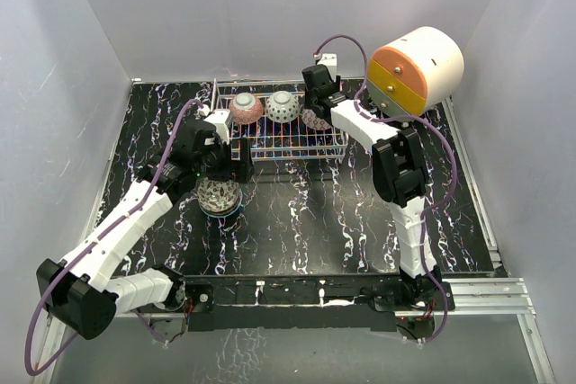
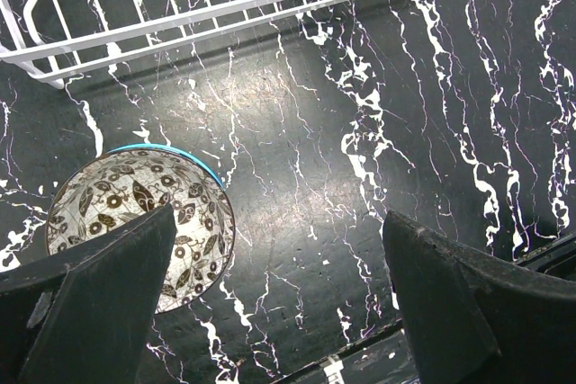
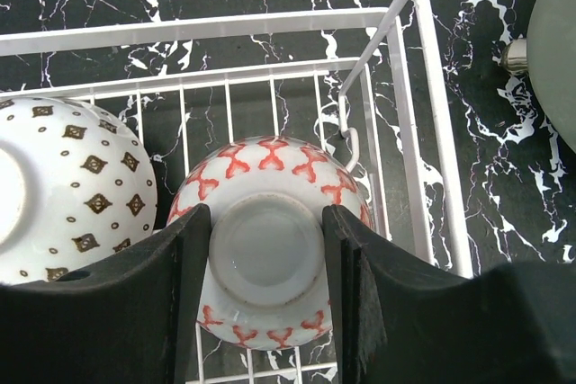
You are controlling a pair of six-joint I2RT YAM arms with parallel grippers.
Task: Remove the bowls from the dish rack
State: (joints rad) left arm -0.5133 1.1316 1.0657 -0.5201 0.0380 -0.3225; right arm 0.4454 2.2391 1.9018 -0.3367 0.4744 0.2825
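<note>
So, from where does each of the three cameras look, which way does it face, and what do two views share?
Top external: above and behind the bases, looking down on the table; left arm and right arm show whole.
Left wrist: faces down at a leaf-patterned bowl; the open left gripper fills the lower edge.
Right wrist: faces down into the dish rack; the right gripper clasps the red-patterned bowl by its foot ring.
Shared: rack wires show in all three views.
</note>
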